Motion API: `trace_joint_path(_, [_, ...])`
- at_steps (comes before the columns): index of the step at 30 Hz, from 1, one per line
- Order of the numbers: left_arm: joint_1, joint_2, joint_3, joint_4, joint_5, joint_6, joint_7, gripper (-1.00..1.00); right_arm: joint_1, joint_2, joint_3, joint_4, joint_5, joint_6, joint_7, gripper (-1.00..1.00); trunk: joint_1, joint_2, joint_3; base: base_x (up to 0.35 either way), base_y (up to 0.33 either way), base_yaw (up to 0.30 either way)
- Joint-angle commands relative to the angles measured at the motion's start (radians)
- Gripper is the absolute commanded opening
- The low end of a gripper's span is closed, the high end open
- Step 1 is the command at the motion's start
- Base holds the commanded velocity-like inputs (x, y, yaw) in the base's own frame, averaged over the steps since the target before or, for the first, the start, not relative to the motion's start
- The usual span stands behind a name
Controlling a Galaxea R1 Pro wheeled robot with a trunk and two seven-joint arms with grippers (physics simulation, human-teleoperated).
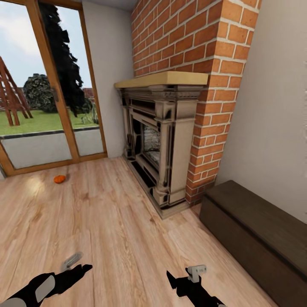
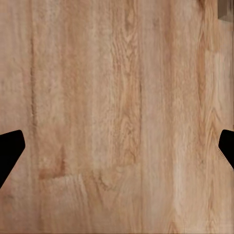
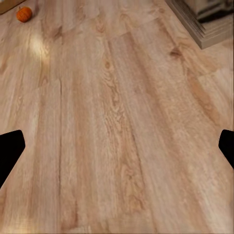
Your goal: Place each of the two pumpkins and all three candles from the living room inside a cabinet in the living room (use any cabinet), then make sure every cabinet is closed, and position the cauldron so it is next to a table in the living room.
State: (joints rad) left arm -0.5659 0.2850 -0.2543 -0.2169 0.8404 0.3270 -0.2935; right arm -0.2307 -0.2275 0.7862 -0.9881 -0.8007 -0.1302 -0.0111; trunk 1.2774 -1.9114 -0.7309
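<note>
No text, label or number is legible anywhere.

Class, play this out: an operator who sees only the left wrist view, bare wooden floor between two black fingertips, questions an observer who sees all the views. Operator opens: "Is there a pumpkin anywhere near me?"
Observer: Yes, one pumpkin lies on the floor near the glass door.
Operator: Is a cabinet around?
Observer: A dark-brown cabinet stands against the wall on the right, beside the brick fireplace, with no front open.
Operator: What is my other arm doing?
Observer: The right gripper hangs low over the floor, jaws open and empty, as on the left gripper.
</note>
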Motion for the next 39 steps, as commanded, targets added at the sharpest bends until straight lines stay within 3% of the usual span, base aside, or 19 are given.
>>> trace_joint_path(1, [0.0, 0.0, -0.005, -0.001, 0.008, 0.004, 0.0, 1.0, -0.002, -0.001, 0.005, 0.0, -0.011, -0.007, -0.001, 1.0, 0.0, 0.0, -0.001, 0.304, 0.145, -0.278])
trace_joint_path(8, [0.0, -0.002, -0.005, -0.001, 0.008, 0.003, -0.002, 1.0, -0.002, -0.001, 0.005, 0.001, -0.013, -0.008, -0.001, 1.0, 0.0, 0.0, 0.0, 0.238, 0.178, -0.284])
trace_joint_path(20, [0.0, -0.003, -0.006, -0.001, 0.008, 0.003, -0.003, 1.0, -0.002, -0.001, 0.004, 0.002, -0.02, -0.009, -0.001, 1.0, 0.0, 0.0, 0.005, 0.027, 0.183, -0.286])
trace_joint_path(39, [0.0, -0.007, -0.006, -0.001, 0.006, 0.003, -0.003, 1.0, -0.001, -0.001, -0.003, 0.004, -0.031, -0.01, -0.001, 1.0, 0.0, 0.0, 0.015, 0.0, 0.012, -0.286])
